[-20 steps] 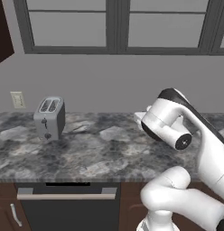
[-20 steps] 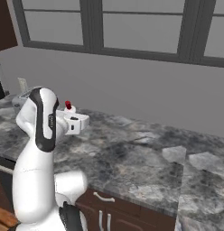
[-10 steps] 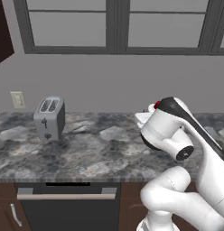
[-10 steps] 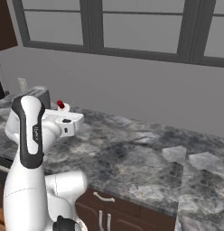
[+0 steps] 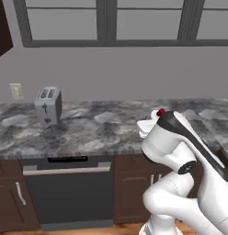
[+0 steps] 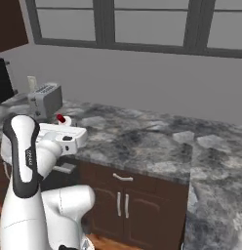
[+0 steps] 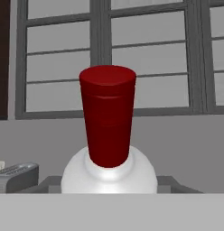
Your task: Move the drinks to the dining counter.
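One of the drinks, a small white bottle with a red cap [image 7: 108, 122], stands upright in my gripper [image 7: 108, 186], which is shut on its white body. From the left base view the red cap [image 5: 160, 112] peeks above the hand, and the gripper [image 5: 151, 122] hangs at the front edge of the marbled worktop [image 5: 88, 133]. Seen from the right base, the bottle [image 6: 60, 118] sits on top of the gripper [image 6: 62, 126], out in front of the cabinets. The dining counter is out of view.
A silver toaster [image 5: 48, 104] stands at the worktop's left, under the windows. Below the worktop are a dark dishwasher front [image 5: 67, 193] and brown cabinet doors [image 6: 123, 205]. At the right, a marbled slab [image 6: 215, 195] runs toward the cameras.
The whole scene has shifted: the base has backed away from the worktop, so the cabinet fronts now show. The arm has turned and the red-capped bottle stayed in the gripper.
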### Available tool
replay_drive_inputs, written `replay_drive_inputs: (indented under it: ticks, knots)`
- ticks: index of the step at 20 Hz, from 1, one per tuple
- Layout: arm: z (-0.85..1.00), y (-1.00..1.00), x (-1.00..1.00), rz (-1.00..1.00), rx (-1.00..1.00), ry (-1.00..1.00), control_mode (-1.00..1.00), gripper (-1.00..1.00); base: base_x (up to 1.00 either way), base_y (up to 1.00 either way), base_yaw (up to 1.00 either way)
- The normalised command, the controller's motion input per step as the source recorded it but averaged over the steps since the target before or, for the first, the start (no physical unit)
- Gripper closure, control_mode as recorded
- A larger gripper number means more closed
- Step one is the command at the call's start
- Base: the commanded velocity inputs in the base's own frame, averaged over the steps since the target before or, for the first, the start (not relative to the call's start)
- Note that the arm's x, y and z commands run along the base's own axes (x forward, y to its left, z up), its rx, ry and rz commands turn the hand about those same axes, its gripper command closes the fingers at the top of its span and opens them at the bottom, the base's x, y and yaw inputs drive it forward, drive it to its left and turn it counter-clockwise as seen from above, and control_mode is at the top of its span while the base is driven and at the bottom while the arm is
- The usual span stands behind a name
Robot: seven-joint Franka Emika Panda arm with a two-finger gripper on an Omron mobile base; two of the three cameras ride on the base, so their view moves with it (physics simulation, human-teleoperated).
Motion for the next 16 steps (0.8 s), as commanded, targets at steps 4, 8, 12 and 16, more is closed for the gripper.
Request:
replay_drive_inputs:
  ticks: [4,8,12,16]
  knots:
    - [0.00,0.00,0.00,0.00,0.00,0.00,1.00,1.00,-1.00,0.12,-0.21]
    - [0.00,0.00,0.00,0.00,0.00,0.00,1.00,1.00,-1.00,0.16,-0.29]
    - [0.00,0.00,0.00,0.00,0.00,0.00,1.00,1.00,-1.00,-0.01,-0.18]
    - [0.00,0.00,0.00,0.00,0.00,0.00,1.00,1.00,-1.00,-0.32,-0.14]
